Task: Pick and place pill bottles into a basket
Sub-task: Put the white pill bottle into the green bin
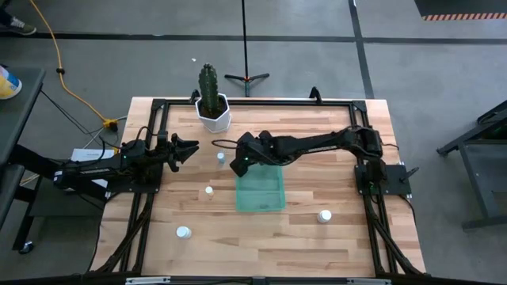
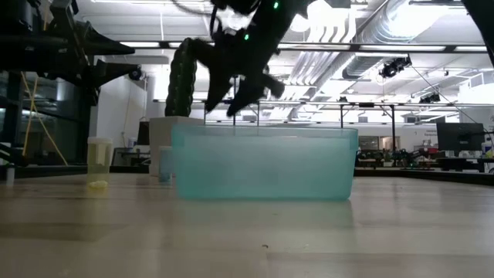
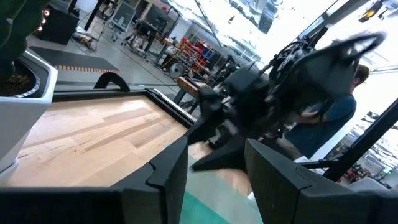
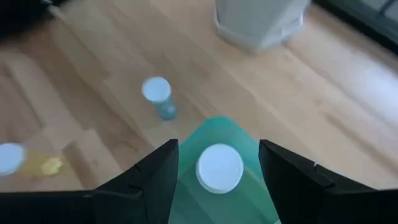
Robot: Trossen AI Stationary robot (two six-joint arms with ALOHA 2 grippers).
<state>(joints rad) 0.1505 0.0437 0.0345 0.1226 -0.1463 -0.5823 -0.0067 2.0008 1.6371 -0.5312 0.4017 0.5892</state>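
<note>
The green tray (image 1: 265,198) lies at the table's middle. My right gripper (image 1: 236,164) hangs open above its far left corner (image 4: 217,127). One pill bottle's white cap (image 4: 219,167) shows below, between the fingers and apart from both, over the tray; whether it stands on the tray floor I cannot tell. Other bottles stand on the table: one just left of the tray's far corner (image 1: 220,157), one at the tray's left (image 1: 209,191), one near left (image 1: 183,232), one near right (image 1: 325,215). My left gripper (image 1: 190,150) is open and empty at the table's left.
A white hexagonal pot with a cactus (image 1: 213,111) stands at the far edge, left of centre. A black frame runs along the table's edges (image 1: 333,100). A person in a teal shirt (image 3: 336,106) shows beyond the table in the left wrist view.
</note>
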